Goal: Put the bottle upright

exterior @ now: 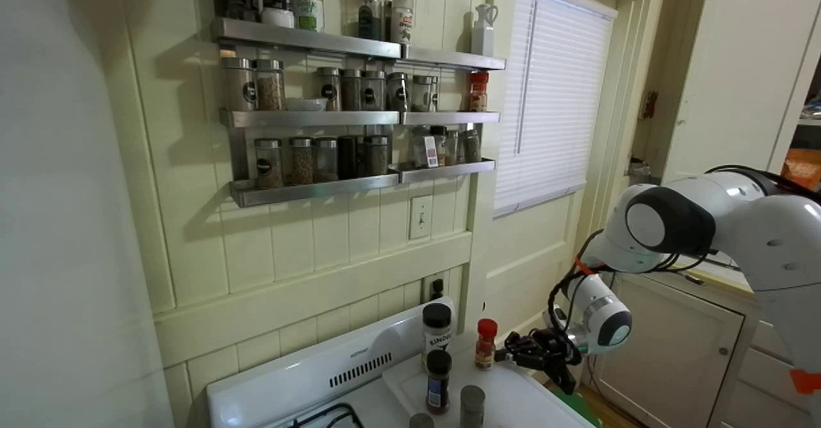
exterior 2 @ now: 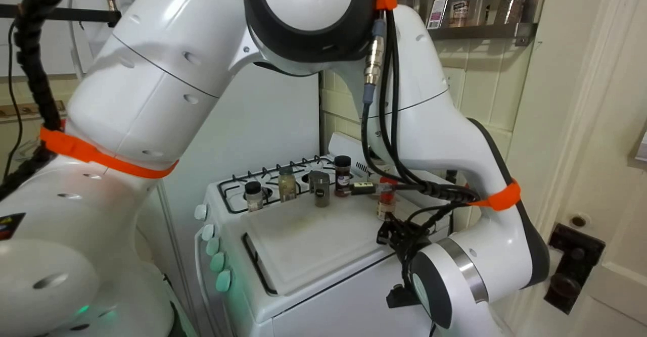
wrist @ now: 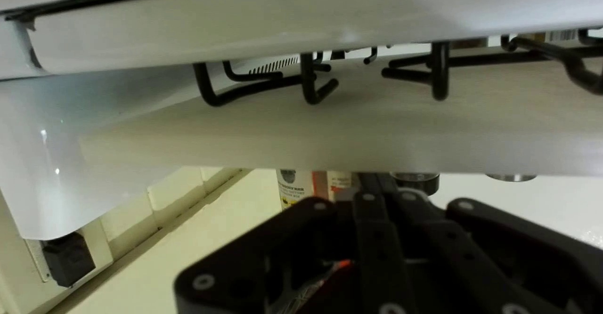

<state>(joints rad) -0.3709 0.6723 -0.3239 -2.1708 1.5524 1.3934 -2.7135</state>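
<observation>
The bottle (exterior: 438,389), with a dark reddish body and black top, stands upright on the white cover over the stove; it also shows in an exterior view (exterior 2: 342,178). A red-capped bottle (exterior: 485,348) stands upright to its right, closest to my gripper (exterior: 503,355). My gripper also shows in an exterior view (exterior 2: 384,230), low beside the red-capped bottle (exterior 2: 386,206). I cannot tell whether they touch. In the wrist view, which stands upside down, my gripper (wrist: 379,182) has its fingers together with nothing seen between them.
The white cover (exterior 2: 303,231) carries a grey-lidded shaker (exterior 2: 321,188) and a larger black-capped jar (exterior: 437,335). Further jars (exterior 2: 253,195) stand by the burner grates (exterior 2: 232,183). Wall shelves (exterior: 308,190) with jars hang above. The stove's backguard (exterior: 288,373) runs along the wall.
</observation>
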